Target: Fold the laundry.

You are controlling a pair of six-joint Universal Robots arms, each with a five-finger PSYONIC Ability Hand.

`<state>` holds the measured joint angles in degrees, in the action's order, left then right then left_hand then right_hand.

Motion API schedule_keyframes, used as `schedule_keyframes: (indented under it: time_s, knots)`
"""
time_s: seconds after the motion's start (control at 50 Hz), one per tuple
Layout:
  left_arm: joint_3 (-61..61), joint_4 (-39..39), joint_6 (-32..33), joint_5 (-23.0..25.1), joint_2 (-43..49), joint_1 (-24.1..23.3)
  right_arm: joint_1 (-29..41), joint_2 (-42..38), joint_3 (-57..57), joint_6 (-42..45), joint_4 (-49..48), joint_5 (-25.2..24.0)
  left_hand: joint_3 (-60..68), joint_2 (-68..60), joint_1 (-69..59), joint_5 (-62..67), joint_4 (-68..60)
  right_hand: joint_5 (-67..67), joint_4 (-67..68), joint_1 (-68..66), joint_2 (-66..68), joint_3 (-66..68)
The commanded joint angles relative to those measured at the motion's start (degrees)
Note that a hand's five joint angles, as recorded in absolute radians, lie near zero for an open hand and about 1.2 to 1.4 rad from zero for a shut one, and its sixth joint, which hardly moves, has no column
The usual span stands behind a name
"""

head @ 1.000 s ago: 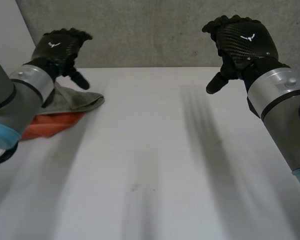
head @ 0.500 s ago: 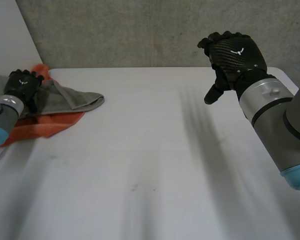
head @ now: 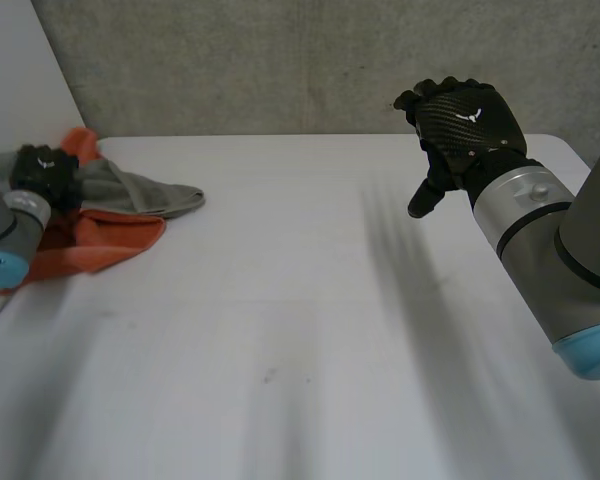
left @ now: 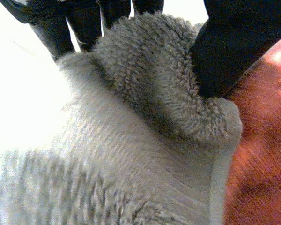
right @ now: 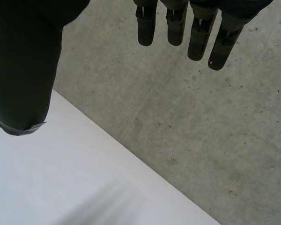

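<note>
Grey fleece cloth (head: 152, 196) pinched in left robot hand (head: 42, 171) (atop orange cloth (head: 98, 242)); right robot hand (head: 466, 120) relaxed.

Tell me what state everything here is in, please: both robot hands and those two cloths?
Left hand: shut, pinching a fold of the grey cloth between thumb and fingers.
Right hand: open, fingers relaxed, raised off the table, holding nothing.
Grey cloth: rumpled, unfolded, lying partly over the orange cloth.
Orange cloth: crumpled, unfolded, partly under the grey one.
Table: white, cloths heaped at its far left corner.
</note>
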<state>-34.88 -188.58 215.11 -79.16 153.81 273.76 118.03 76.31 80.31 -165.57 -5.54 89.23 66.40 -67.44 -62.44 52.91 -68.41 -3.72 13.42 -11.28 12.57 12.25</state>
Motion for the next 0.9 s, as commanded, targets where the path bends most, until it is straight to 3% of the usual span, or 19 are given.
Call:
schedule_keyframes:
  time_s: [0.02, 0.18, 0.24, 0.34, 0.4, 0.42, 0.46, 0.48, 0.6, 0.74, 0.9]
  knots:
    - [-18.1, -9.9, -4.3, -3.6, -22.0, -9.6, -0.1, 0.4, -0.2, 0.0, 0.0, 0.1, 13.6, -12.6, -17.6, 17.1, -11.6, 3.7, -3.4, 1.3, -2.6, -2.3]
    - [-35.7, -13.8, -13.4, -3.5, -41.2, -21.5, -0.5, 0.7, -0.8, 0.0, 0.1, 0.1, 13.6, -12.6, -17.6, 17.1, -11.6, 3.7, -3.4, 1.3, -2.6, -2.3]
    - [-38.8, -13.7, -14.6, -3.5, -42.5, -26.3, -0.7, 0.8, -1.0, 0.0, 0.1, 0.1, 13.6, -12.6, -17.6, 17.1, -11.6, 3.7, -3.4, 1.3, -2.6, -2.3]
    - [-45.4, -10.3, -18.6, -3.5, -43.0, -40.1, -3.2, 1.0, -1.5, 0.0, 0.2, 0.2, 13.6, -12.6, -17.6, 17.1, -11.6, 3.7, -3.4, 1.3, -2.6, -2.3]
    - [-46.8, -9.5, -22.5, -3.5, -42.6, -44.7, -5.1, 1.4, -1.9, -0.2, 0.2, 0.2, 13.6, -12.6, -17.6, 17.1, -11.6, 3.7, -3.4, 1.3, -2.6, -2.3]
    - [-46.9, -9.3, -23.1, -3.6, -42.6, -45.2, -5.4, 1.4, -2.0, -0.2, 0.2, 0.2, -1.4, 2.4, -2.6, 2.1, 3.4, 3.7, -3.4, 1.3, -2.6, -2.3]
    - [-46.9, -8.9, -23.9, -3.9, -42.2, -45.5, -6.1, 1.4, -2.2, -0.1, 0.3, 0.2, -47.4, 48.4, 43.4, -43.9, 49.4, 3.7, -3.4, 1.3, -2.6, -2.3]
    - [-47.1, -8.7, -23.9, -4.2, -41.8, -45.6, -6.3, 1.4, -2.3, -0.2, 0.4, 0.2, -53.3, 54.3, 49.3, -49.8, 55.3, 3.7, -3.4, 1.3, -2.6, -2.3]
    - [-46.9, -8.1, -23.4, -4.6, -40.8, -44.7, -6.5, 1.4, -3.1, 0.6, 1.7, 0.2, -56.4, 57.4, 52.4, -52.9, 58.4, 3.7, -3.4, 1.3, -2.6, -2.3]
    - [-47.3, -4.8, -23.8, -4.9, -44.2, -37.2, -6.1, -0.5, -6.6, 6.0, 9.3, -0.1, -56.4, 57.4, 52.4, -52.9, 58.4, 3.7, -3.4, 1.3, -2.6, -2.3]
    - [-47.6, 3.2, -23.2, -4.8, -46.0, -30.9, -5.6, -3.8, -8.2, 16.1, 21.7, -4.3, -53.8, 54.9, 49.9, -50.4, 55.9, 3.7, -3.4, 1.3, -2.6, -2.3]
